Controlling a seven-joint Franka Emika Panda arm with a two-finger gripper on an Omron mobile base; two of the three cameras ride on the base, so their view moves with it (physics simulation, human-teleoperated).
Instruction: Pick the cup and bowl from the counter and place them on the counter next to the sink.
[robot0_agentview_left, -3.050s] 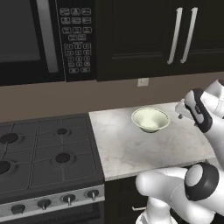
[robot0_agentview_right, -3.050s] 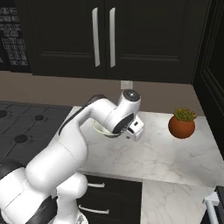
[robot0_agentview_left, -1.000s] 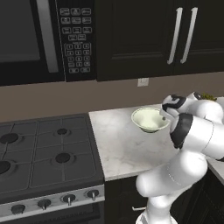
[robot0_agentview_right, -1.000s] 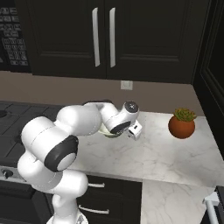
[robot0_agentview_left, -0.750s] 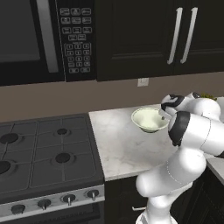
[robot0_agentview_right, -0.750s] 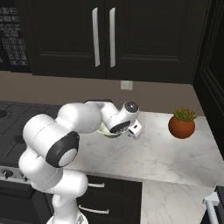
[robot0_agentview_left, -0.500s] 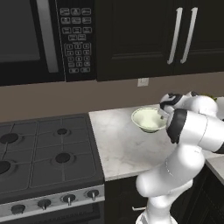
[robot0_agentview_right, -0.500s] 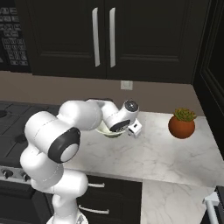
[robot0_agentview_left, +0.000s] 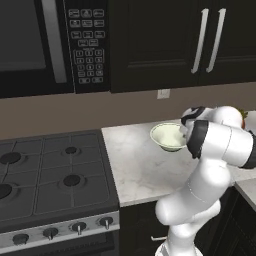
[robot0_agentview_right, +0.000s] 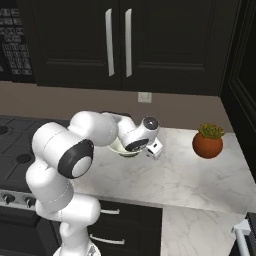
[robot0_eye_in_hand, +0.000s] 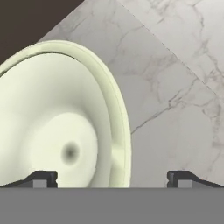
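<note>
The pale cream bowl (robot0_agentview_left: 169, 136) sits upright on the marbled counter (robot0_agentview_left: 135, 170), near the back wall. In the hand view the bowl (robot0_eye_in_hand: 57, 131) takes up the left half over the counter (robot0_eye_in_hand: 175, 87). My gripper (robot0_eye_in_hand: 112, 178) is open and low over the bowl's right side. One fingertip (robot0_eye_in_hand: 43, 178) is over the bowl's inside, the other over bare stone, and the thin rim runs between them. In the right base view my arm covers most of the bowl (robot0_agentview_right: 121, 149). The green cup and the sink are out of view.
A black gas stovetop (robot0_agentview_left: 50, 170) adjoins the counter on the left, with a microwave (robot0_agentview_left: 30, 45) above it. A potted plant (robot0_agentview_right: 208, 141) in a brown pot stands right of the bowl. Dark cabinets hang overhead. The counter's front edge runs close to my base.
The arm has swung in from the right and lowered the hand onto the bowl's right rim. The bowl has stayed in place.
</note>
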